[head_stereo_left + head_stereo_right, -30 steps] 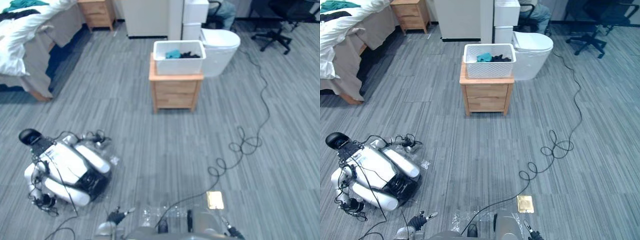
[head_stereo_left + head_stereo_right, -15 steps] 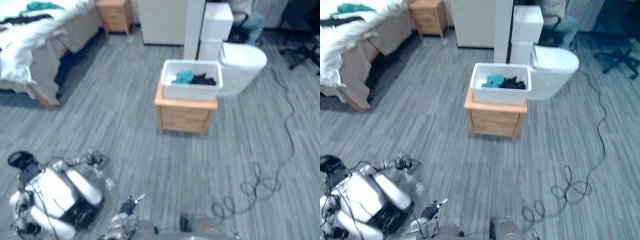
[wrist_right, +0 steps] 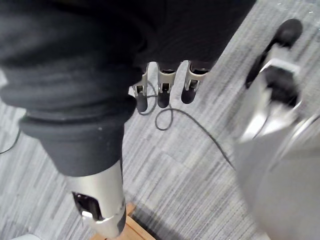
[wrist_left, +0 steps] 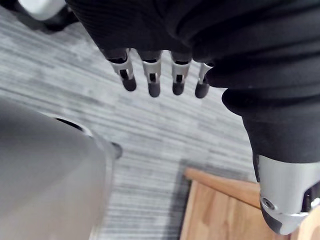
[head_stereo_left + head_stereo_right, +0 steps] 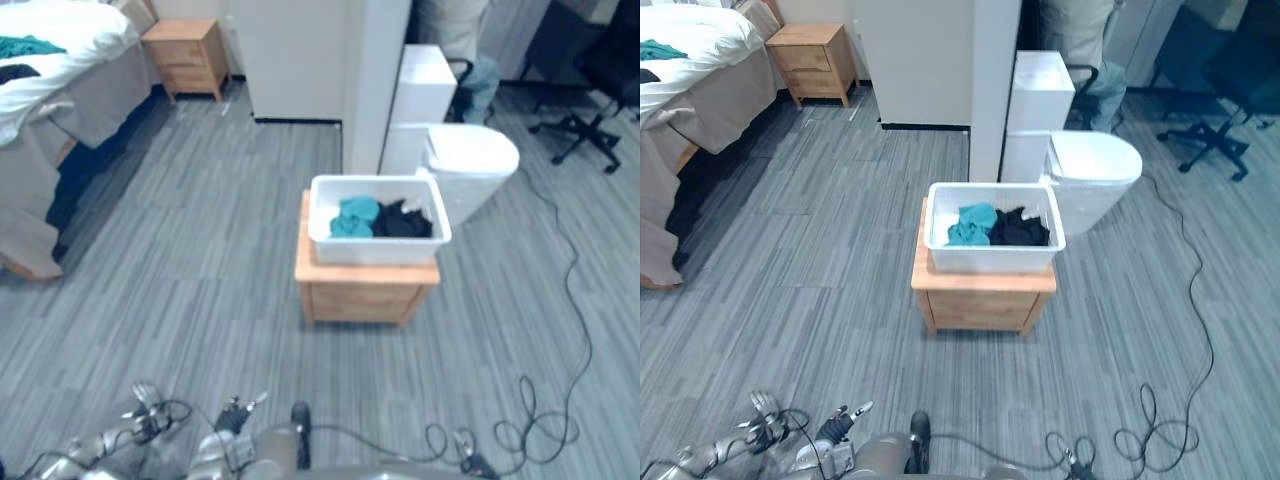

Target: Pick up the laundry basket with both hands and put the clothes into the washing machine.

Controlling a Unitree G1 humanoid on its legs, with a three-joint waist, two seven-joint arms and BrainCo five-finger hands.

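Left hand (image 4: 151, 76) and right hand (image 3: 163, 86): the silver, dark-tipped fingers are seen loosely extended below the dark ribbed covers, with nothing held; grey, plank-patterned floor (image 5: 200, 250) is visible past them. Laundry basket (image 5: 378, 245): a white, rectangular, perforated basket, set on a small box-shaped wooden table (image 5: 365, 295). Within it, a crumpled teal cloth (image 5: 350, 215) lies toward 9 o'clock and a crumpled black cloth (image 5: 403, 218) toward 3 o'clock, the two touching. In the head views the left hand is shown at the lower edge; the basket is placed at about 1 o'clock from it, well apart and untouched. A white round-lidded unit (image 5: 470, 165) stands just beside the table, at 1 o'clock.
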